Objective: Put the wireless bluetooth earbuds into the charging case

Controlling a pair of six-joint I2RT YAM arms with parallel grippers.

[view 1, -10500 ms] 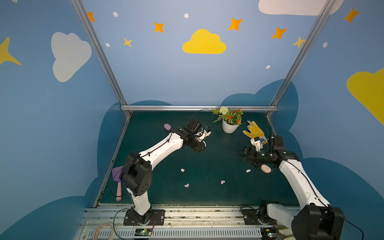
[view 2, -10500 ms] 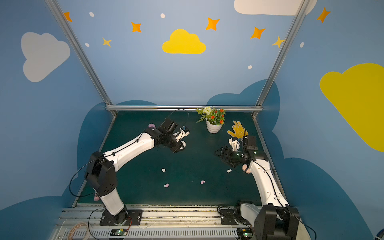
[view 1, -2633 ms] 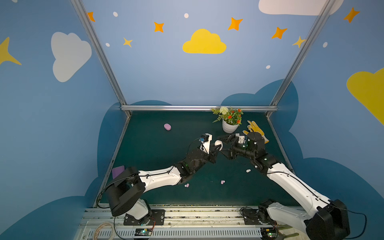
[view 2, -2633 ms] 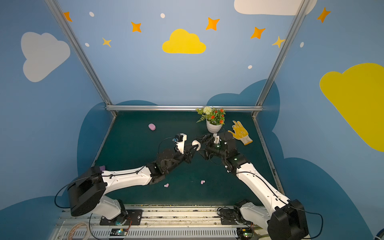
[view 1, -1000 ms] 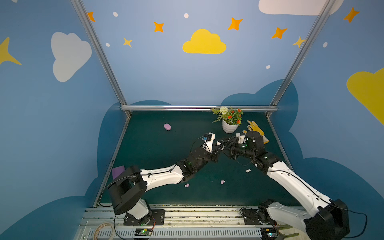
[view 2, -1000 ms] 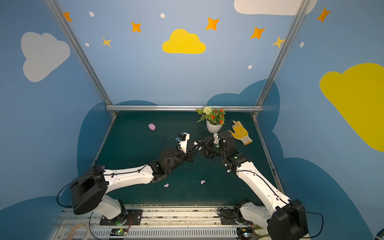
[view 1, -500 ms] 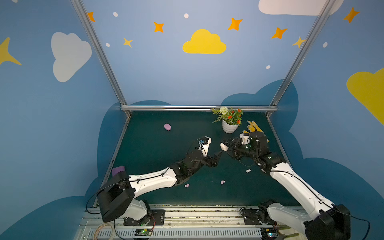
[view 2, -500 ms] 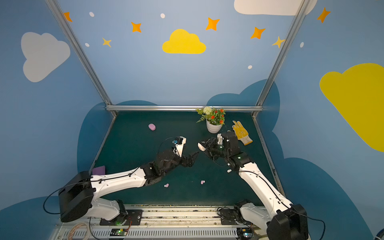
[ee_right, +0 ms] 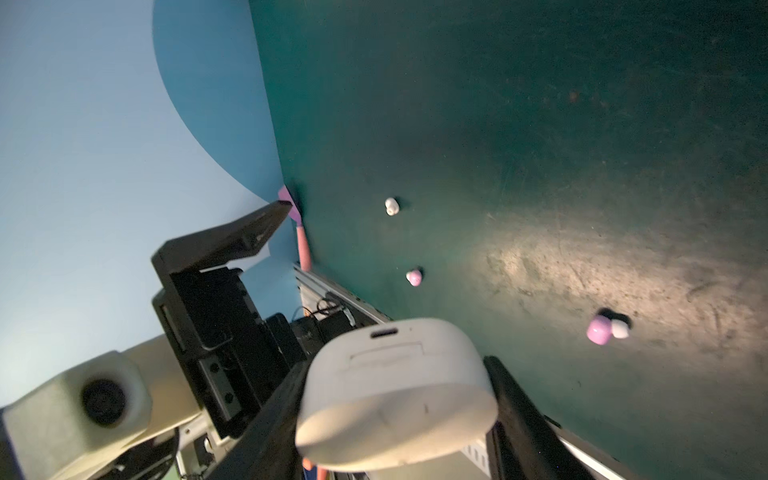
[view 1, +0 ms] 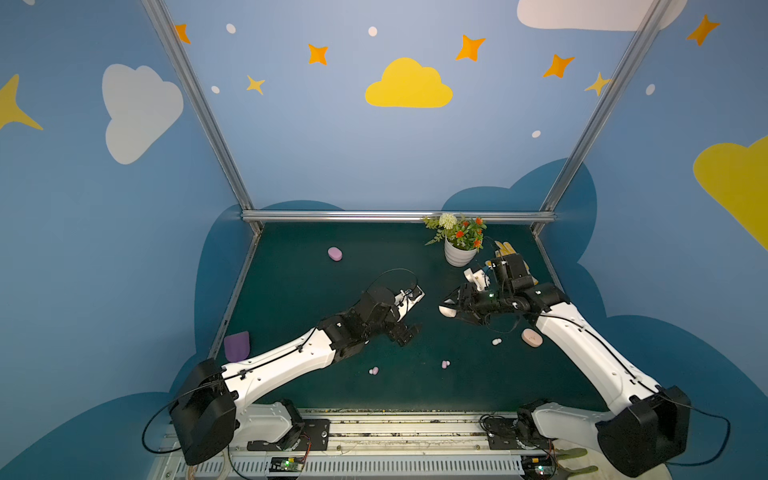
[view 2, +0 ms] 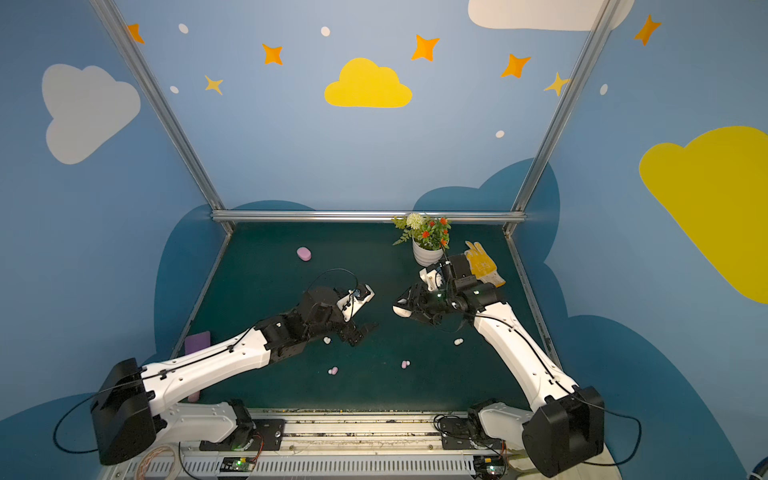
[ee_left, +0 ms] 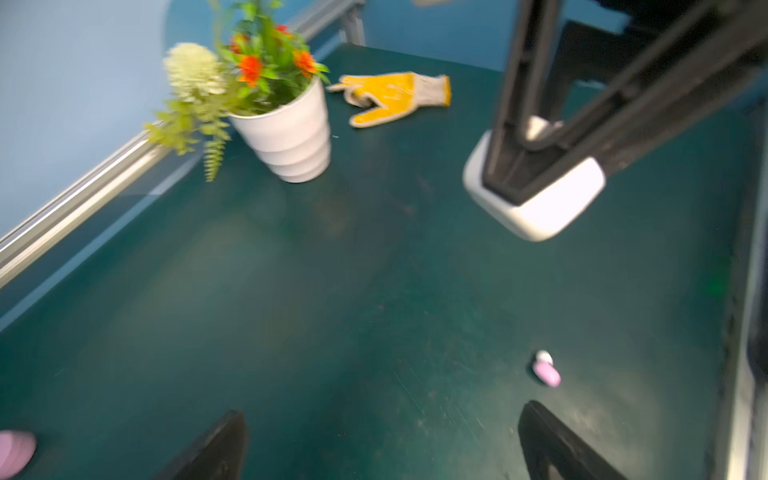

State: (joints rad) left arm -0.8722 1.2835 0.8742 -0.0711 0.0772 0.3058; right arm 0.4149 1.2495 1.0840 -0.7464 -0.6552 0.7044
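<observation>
My right gripper is shut on a white charging case and holds it above the mat, right of centre. My left gripper stands wide open and empty, low over the mat, to the left of the case and apart from it. Loose earbuds lie on the mat: a white one, another white one, a pink one and a lilac one.
A lilac case sits at the back left and a pink case beside my right forearm. A white flower pot and a yellow glove stand at the back right. A purple spatula leans at the left edge.
My left gripper was shut right up against the white case a second ago. It has opened wide and drawn back to the left and down. The right gripper kept the case.
</observation>
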